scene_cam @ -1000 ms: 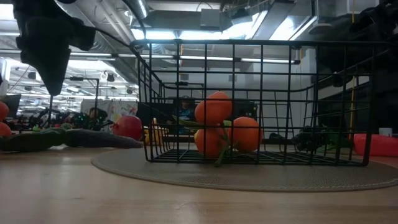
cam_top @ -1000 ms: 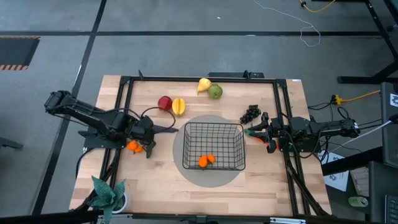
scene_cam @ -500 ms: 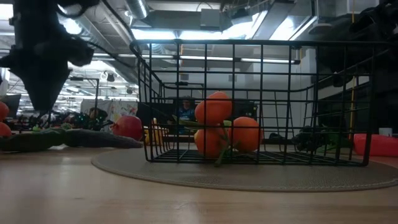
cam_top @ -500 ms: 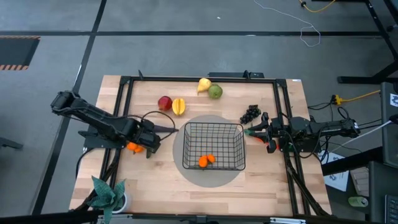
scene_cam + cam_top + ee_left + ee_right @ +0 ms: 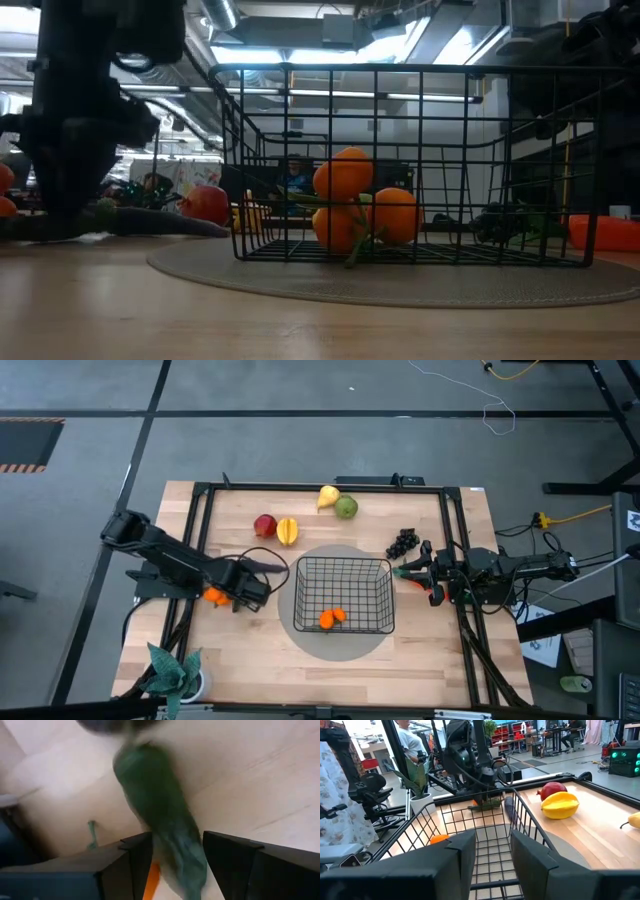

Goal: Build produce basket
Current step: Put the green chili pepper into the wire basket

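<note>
A green cucumber (image 5: 150, 785) lies flat on the wooden table, left of the black wire basket (image 5: 343, 595). My left gripper (image 5: 175, 845) points down over it, open, one finger on each side of its near end. A dark purple eggplant (image 5: 165, 222) lies just beyond the cucumber. Three small oranges (image 5: 332, 618) sit in the basket, and two more oranges lie beside my left gripper (image 5: 248, 588). My right gripper (image 5: 492, 850) waits open and level at the table's right edge, facing the basket. My left gripper comes from above, pointing down, with its fingers (image 5: 135, 862) across the cucumber's end (image 5: 180, 860). The cucumber nearly fills the gap and rests on the table. I cannot tell whether the fingers touch it.
At the far side lie a red apple (image 5: 264, 525), a yellow ridged fruit (image 5: 287, 531), a yellow pear (image 5: 328, 496) and a green apple (image 5: 346, 508). Dark grapes (image 5: 402, 543) lie just beyond the basket's far right corner. A potted plant (image 5: 175, 670) stands at the near left corner.
My left gripper has come down from well above the table to just over the cucumber, shifting a little toward the basket and rolling about its own axis. The cucumber, the eggplant and the fruit in the basket have stayed put.
</note>
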`<state>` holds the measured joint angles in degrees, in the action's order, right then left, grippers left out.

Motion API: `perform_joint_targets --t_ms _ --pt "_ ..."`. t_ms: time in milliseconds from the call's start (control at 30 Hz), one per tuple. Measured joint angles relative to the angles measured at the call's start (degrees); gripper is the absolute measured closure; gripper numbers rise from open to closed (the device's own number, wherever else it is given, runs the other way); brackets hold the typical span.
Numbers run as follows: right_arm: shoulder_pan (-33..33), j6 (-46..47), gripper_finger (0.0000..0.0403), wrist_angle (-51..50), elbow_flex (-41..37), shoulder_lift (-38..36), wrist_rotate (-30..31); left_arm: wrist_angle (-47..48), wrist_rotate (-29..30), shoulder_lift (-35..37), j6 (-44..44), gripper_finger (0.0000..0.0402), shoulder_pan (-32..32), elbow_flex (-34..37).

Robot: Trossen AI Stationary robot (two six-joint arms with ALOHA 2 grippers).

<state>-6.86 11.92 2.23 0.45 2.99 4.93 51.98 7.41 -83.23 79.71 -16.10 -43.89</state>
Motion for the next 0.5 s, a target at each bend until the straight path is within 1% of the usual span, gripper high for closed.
perform_joint_targets --t_ms 100,200,300,400,500 --pt "0.0 0.0 0.0281 0.0 0.0 0.0 0.0 -0.8 -2.2 -2.2 1.1 0.0236 0.1 -0.1" --pt "0.0 0.0 0.0281 0.0 0.0 0.0 0.0 -0.8 -2.6 -4.1 0.8 0.0236 0.3 -0.3" --pt "0.0 0.0 0.0281 0.0 0.0 0.0 0.0 -0.8 -1.3 -5.9 -1.7 0.0236 0.6 -0.4" --pt "0.0 0.0 0.0281 0.0 0.0 0.0 0.0 -1.0 1.3 -7.2 -5.3 0.0236 1.2 -0.2" --pt "0.0 0.0 0.0281 0.0 0.0 0.0 0.0 -1.2 3.3 -7.9 -5.5 0.0236 1.8 -0.2"
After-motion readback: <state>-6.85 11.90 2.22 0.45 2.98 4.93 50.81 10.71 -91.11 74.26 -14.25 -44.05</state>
